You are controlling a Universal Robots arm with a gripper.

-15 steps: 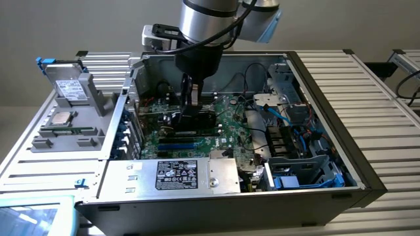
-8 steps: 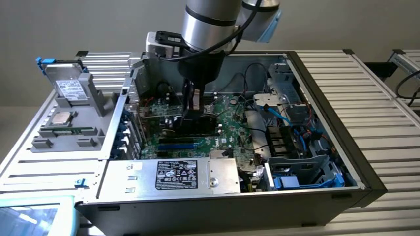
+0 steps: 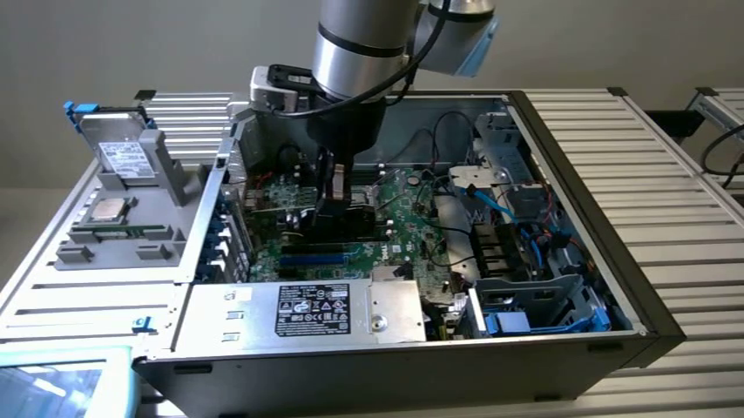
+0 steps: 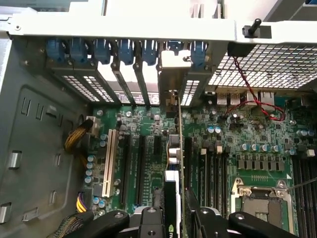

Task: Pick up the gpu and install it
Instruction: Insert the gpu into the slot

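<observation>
The gpu (image 4: 172, 193), a green circuit board with a glossy black shroud and a silver end bracket, is standing on its edge inside the open case. In the wrist view it is lining up along the long black expansion slots of the big green motherboard (image 4: 148, 124). Its silver bracket is sitting at the row of rear slot covers with blue plastic clips (image 4: 124, 52). Whether the card's edge is fully down in a slot, I cannot tell.

The black claw (image 4: 174, 213) is clamping the card, one finger pressing on each face, jaws narrow around it. Near the card, a long white slot (image 4: 109, 158) is lying parallel to it.

Over to the exterior view, and the silver arm (image 3: 355, 43) is hanging in from twelve o'clock, reaching into the middle of the grey metal computer case (image 3: 384, 370). At six o'clock from the card, a silver power-supply box with a black label (image 3: 312, 311) is sitting along the case edge. Toward three o'clock, blue cables (image 3: 546, 235) are curling around the drive bays. Out at nine o'clock, a grey parts tray (image 3: 117, 209) is resting on the slatted aluminium counter (image 3: 674, 165).
</observation>
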